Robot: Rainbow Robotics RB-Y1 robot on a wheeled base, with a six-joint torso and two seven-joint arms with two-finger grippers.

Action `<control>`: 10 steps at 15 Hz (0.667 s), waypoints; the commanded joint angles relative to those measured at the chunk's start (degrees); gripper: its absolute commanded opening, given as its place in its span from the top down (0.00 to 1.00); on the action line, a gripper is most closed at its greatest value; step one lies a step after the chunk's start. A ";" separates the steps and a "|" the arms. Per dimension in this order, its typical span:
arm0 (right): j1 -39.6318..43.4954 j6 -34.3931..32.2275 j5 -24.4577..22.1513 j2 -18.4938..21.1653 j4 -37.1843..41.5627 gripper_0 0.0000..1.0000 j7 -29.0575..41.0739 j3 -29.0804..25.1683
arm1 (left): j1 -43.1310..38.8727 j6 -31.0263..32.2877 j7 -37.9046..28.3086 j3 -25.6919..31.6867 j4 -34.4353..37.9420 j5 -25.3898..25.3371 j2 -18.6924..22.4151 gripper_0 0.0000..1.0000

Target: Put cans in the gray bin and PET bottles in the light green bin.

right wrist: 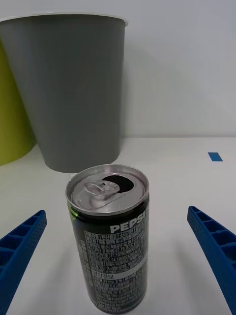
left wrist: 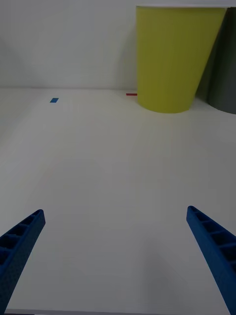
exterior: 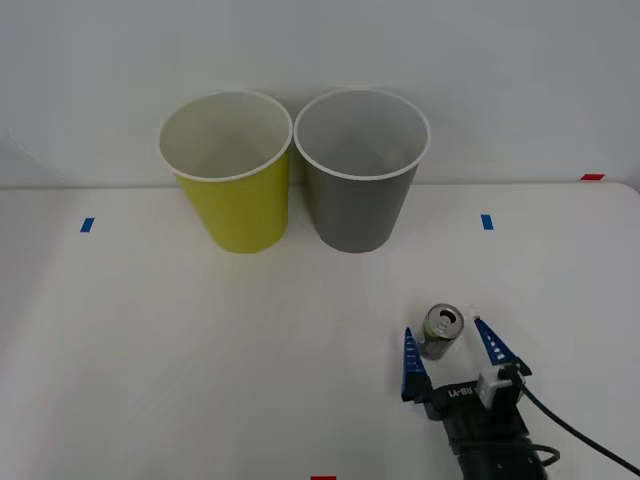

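On the table (exterior: 200, 330) we had the right gripper (exterior: 450, 350) spread around the can (exterior: 440, 332), ungripped; gray bin (exterior: 360, 200) empty, left gripper (left wrist: 118, 256) spread, idle.

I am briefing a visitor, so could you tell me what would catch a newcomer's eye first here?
Two large bins stand side by side at the table's far edge, the light green bin left of the gray bin. Nearer the robot, an upright can stands between the open blue fingers of the right gripper.
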State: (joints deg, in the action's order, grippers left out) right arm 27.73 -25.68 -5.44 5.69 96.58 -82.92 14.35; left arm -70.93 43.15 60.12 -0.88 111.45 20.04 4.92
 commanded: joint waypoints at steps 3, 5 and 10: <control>-1.36 2.82 -0.01 -0.86 0.01 0.00 -0.49 -0.73 | 0.00 0.00 0.00 0.00 0.00 0.00 0.00 0.00; -1.45 3.53 -0.01 -1.21 0.01 0.00 -0.58 -0.73 | 0.00 0.00 0.00 0.00 0.00 0.00 0.00 0.00; -2.59 5.11 -0.19 -2.27 0.01 0.00 -1.01 -0.99 | 0.00 0.00 0.00 0.00 0.00 0.00 0.00 0.00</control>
State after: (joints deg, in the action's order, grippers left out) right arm 25.29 -20.64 -5.59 3.40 96.58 -83.80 13.49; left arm -70.93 43.15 60.12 -0.88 111.45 20.04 4.92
